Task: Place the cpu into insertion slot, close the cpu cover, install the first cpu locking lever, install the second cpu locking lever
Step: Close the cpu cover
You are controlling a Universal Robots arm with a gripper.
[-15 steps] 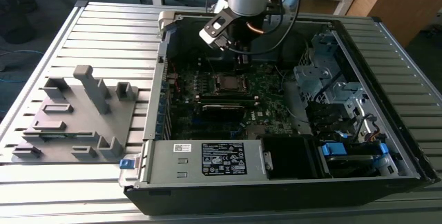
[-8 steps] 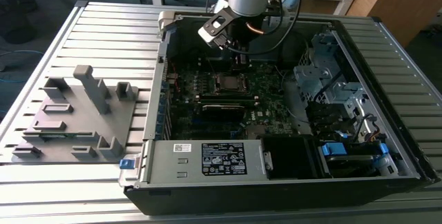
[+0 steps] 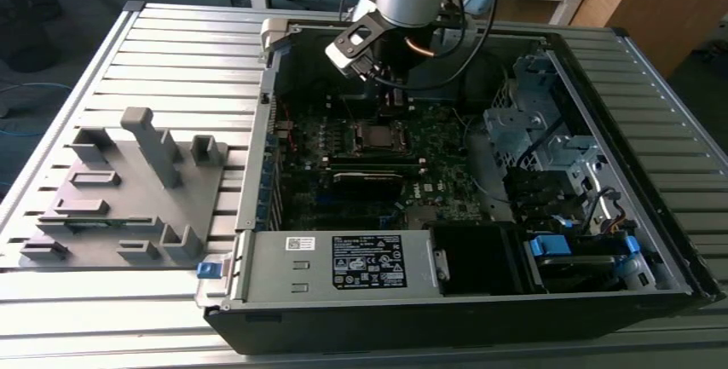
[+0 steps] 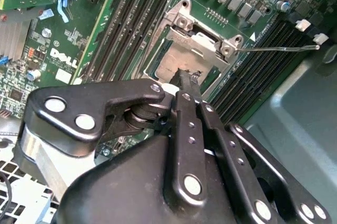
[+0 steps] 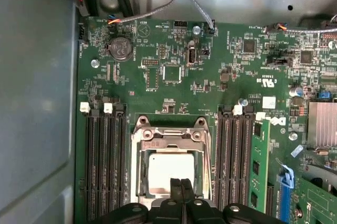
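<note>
Gripper (image 5: 181, 183), fingers (image 5: 176, 195) pinched together and seemingly empty, stands directly over the cpu (image 5: 166, 166), which lies flat in the insertion slot (image 3: 376, 136) at the exterior view's centre; contact unclear.

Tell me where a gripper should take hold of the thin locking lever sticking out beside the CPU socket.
Probably near its free end. The locking lever is a thin straight rod reaching out from a corner of the cpu cover across the memory slots, so a pinch across it from above the board looks best.
</note>
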